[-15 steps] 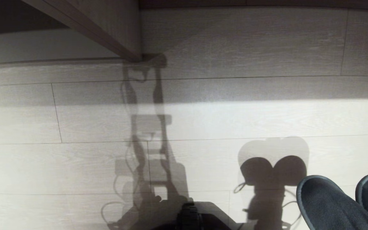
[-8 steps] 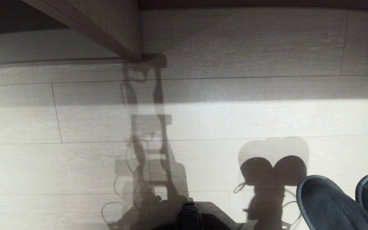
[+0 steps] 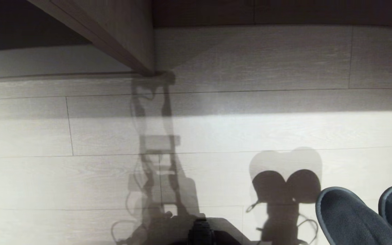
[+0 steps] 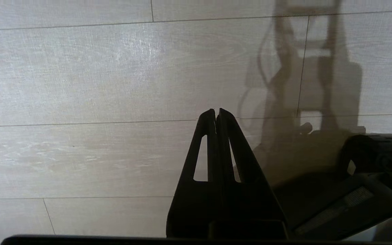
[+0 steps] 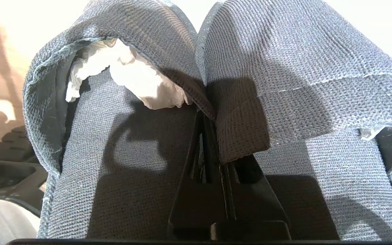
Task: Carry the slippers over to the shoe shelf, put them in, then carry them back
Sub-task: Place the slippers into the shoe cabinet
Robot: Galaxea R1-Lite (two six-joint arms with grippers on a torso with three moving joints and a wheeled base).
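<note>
Floor (image 3: 284, 129): pale wood planks, sunlit.
Right gripper (image 5: 213, 119): clamped on slippers (image 5: 250, 68), held side by side.
Left gripper (image 4: 216, 112): fingers together, empty, above floor.

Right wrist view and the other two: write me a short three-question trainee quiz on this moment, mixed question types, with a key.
1. True or false: the right gripper is shut on the inner edges of both slippers.
2. What fills the toe of one slipper? A) crumpled white paper B) a sock C) nothing
3. In the head view, where does the shoe shelf stand relative to the slippers: upper left or lower right?

Key:
1. True. The black fingers pinch the fabric where the pair meets.
2. A.
3. Upper left. The slippers' toes show at the lower right, above the wood floor. The left gripper hangs shut and empty.
</note>
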